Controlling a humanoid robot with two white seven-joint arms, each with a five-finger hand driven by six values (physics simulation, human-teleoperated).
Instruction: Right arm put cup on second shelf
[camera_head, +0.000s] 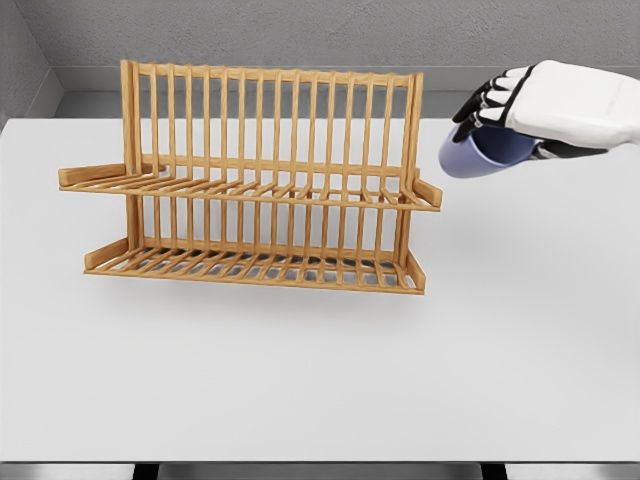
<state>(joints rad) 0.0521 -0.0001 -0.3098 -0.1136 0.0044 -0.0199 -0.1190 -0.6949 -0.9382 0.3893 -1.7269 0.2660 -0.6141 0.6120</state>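
The right hand (520, 105) comes in from the desk's (320, 390) far right edge, its fingers wrapped around a blue cup (485, 150) that it holds tilted in the air above the desk's far right part. The cup hangs just beside the right end of the wooden rack's (250, 180) upper shelf (250, 190), apart from it, at about that shelf's height. The rack stands upright toward the desk's far left, its lower shelf (250, 265) near the surface.
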